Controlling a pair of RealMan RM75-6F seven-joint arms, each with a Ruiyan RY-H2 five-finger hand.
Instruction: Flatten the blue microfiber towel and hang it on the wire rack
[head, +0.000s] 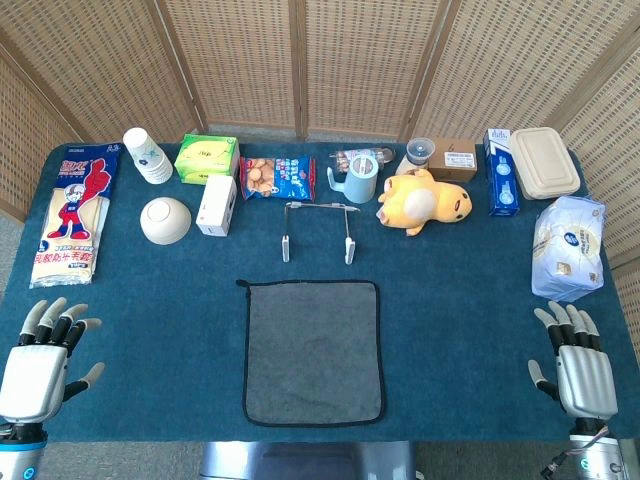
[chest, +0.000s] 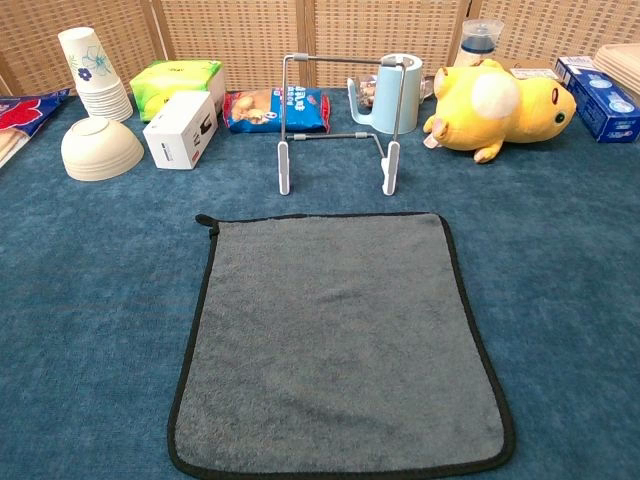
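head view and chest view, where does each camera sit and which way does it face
Head view: high up, looking steeply down on the table; left hand and right hand hover open above the near edge.
Chest view: low, facing forward across the towel to the wire rack; no hands show.
Both share towel, rack, yellow plush toy.

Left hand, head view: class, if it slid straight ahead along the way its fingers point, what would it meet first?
Probably the red and white printed packet at the table's left edge. The left hand points up the blue cloth with bare cloth between, though depth is uncertain.
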